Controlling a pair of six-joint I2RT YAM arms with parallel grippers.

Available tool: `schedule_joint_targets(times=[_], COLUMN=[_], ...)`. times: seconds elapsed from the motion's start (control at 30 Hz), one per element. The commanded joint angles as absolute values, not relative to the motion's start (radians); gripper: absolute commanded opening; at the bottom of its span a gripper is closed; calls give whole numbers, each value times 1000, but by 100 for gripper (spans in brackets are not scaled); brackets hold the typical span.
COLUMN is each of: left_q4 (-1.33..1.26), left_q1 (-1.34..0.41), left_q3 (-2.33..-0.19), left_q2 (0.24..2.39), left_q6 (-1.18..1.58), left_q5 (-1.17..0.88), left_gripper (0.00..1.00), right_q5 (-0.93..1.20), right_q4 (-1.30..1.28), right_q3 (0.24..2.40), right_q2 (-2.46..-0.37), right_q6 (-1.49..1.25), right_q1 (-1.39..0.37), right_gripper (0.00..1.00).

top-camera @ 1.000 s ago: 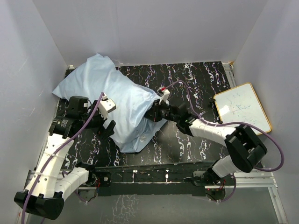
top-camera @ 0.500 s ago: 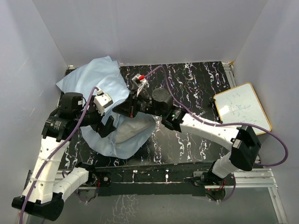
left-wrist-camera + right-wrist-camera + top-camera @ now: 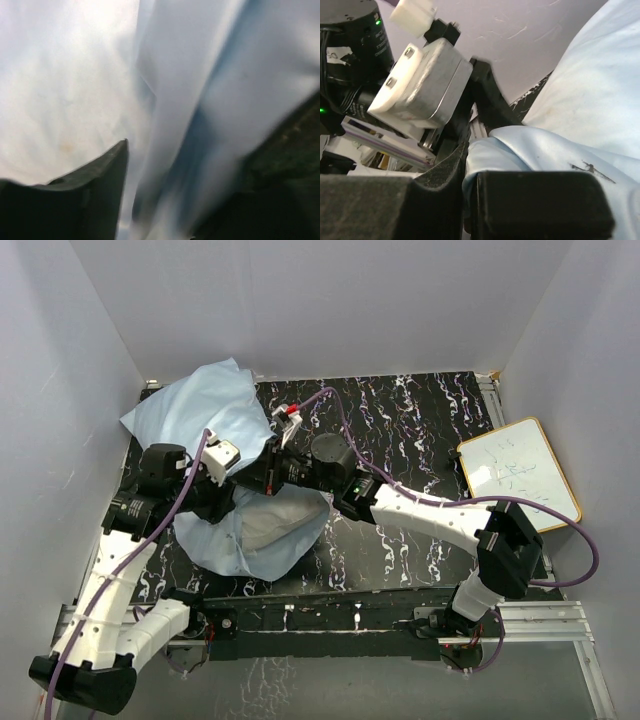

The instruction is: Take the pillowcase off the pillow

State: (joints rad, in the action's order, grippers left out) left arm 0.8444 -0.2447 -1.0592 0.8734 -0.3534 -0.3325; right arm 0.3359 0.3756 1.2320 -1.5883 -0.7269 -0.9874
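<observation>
The light-blue pillowcase [image 3: 205, 405] is bunched at the back left, and more of it lies spread at the front [image 3: 225, 550]. The off-white pillow [image 3: 285, 522] shows bare in its open mouth. My right gripper [image 3: 258, 472] is shut on a fold of the pillowcase [image 3: 540, 150], which is pinched between the black fingers [image 3: 470, 170]. My left gripper [image 3: 222, 502] is right beside it, against the fabric. In the blurred left wrist view, blue folds [image 3: 180, 100] run between its fingers [image 3: 100, 190]; whether they pinch the cloth is unclear.
A wood-framed whiteboard [image 3: 518, 472] lies at the right edge of the black marbled table [image 3: 420, 420]. White walls close in the left, back and right. The two wrists are nearly touching; the left wrist's body [image 3: 420, 85] fills the upper left of the right wrist view.
My right gripper has swung left across the pillow, dragging the pillowcase edge back and baring the pillow's near end. The left gripper's fingers have drawn in around the fabric.
</observation>
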Motion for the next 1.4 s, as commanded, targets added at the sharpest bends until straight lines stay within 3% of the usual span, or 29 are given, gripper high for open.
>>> schedule_joint_targets(times=[0.0, 0.07, 0.1, 0.17, 0.23, 0.33, 0.53, 0.73, 1.07, 1.37], left_q4=[809, 809, 814, 822, 839, 888, 957, 1002, 1099, 1160], left_q1=[-248, -248, -248, -248, -248, -248, -248, -248, -248, -248], left_q3=[-1065, -1094, -1113, -1151, -1186, -1241, -1313, -1417, -1561, -1690], left_q2=[904, 922, 928, 936, 938, 952, 992, 1060, 1118, 1163], left_q6=[-344, -345, -353, -369, -386, -407, -406, -394, -400, -398], left_q5=[-242, -193, -175, -142, -126, -130, -192, -250, -270, -295], left_gripper=[26, 3, 0, 0, 0, 0, 0, 0, 0, 0], right_q5=[331, 315, 300, 271, 262, 242, 273, 123, -98, -92], right_q4=[501, 461, 440, 402, 376, 274, 219, 228, 280, 351], right_q3=[1267, 1242, 1220, 1140, 1058, 970, 844, 873, 1065, 1127], right_q2=[-1512, -1483, -1450, -1391, -1328, -1255, -1203, -1255, -1506, -1649], right_q6=[-763, -742, -724, -689, -658, -546, -321, -79, 399, 778], right_q1=[-988, -987, -983, -970, -951, -943, -980, -1126, -1163, -1183], right_gripper=[8, 8, 8, 17, 38, 52, 58, 64, 97, 98])
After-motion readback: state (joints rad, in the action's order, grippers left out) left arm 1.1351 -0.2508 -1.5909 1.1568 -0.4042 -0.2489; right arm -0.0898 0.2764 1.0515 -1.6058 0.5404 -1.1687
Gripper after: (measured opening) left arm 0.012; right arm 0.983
